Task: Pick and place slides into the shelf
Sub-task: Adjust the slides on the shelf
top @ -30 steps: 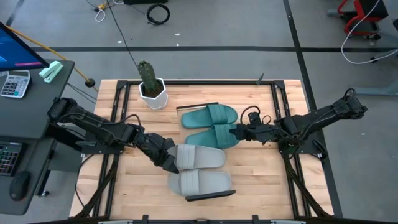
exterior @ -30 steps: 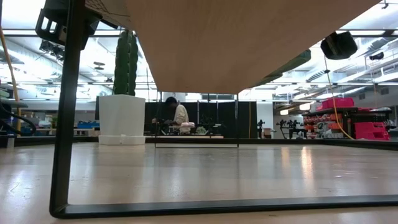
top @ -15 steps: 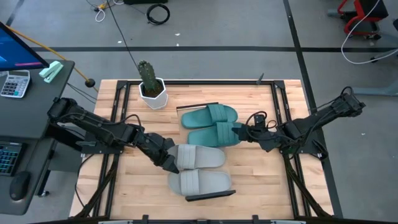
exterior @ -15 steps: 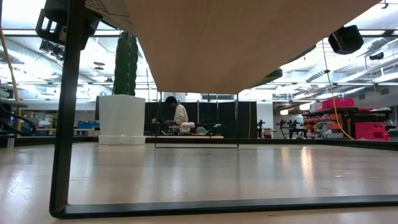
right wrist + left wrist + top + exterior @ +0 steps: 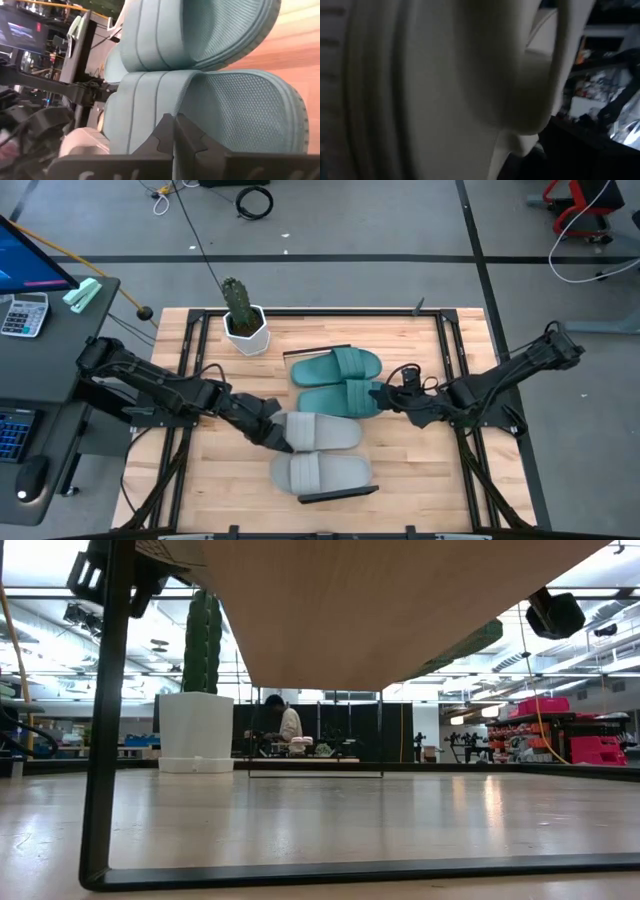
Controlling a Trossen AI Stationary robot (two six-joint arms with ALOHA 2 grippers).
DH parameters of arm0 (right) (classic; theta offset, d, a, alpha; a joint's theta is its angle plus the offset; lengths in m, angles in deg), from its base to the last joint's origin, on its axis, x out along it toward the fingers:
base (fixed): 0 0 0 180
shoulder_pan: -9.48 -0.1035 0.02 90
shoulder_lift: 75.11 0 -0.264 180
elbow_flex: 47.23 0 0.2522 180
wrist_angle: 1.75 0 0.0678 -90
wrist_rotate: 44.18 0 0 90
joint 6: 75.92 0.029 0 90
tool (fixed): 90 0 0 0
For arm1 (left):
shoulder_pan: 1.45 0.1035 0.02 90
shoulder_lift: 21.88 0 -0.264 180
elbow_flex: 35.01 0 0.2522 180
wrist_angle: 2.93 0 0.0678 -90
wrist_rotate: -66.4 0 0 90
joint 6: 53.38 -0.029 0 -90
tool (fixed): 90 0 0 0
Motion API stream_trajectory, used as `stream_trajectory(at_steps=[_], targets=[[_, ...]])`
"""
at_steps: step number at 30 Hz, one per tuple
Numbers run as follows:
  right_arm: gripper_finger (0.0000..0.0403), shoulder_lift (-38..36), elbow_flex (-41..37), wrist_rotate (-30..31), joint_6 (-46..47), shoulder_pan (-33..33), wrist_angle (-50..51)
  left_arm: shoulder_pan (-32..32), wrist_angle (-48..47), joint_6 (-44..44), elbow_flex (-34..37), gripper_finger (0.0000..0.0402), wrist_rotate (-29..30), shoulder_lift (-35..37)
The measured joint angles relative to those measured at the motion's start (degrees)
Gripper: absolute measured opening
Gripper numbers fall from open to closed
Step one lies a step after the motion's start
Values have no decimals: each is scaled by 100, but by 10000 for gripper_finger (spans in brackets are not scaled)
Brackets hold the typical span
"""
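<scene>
Two teal slides (image 5: 210, 95) lie just beyond the closed right gripper (image 5: 174, 131).

Pretty even overhead light from the high view, soft shadows only. Low view backlit by bright ceiling lights toward 12 o'clock, with sheen on the tabletop (image 5: 330, 825). Left wrist view dim and somewhat soft, a grey slide (image 5: 445, 75) filling it. Right wrist view sharp on the teal slides (image 5: 210, 100), warm glow around 2 o'clock.
</scene>
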Motion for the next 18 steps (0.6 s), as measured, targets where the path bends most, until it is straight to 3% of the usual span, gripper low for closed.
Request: stream_trajectory(at_steps=[8, 14, 18], targets=[[5, 165, 0, 2, 20, -4, -328, 0, 610, 260, 0, 284, 508, 0], [5, 164, 0, -10, -46, -7, -338, -45, 478, 235, 0, 284, 352, -4], [10, 164, 0, -23, -65, -7, -378, -182, 46, 375, -4, 284, 559, -7]])
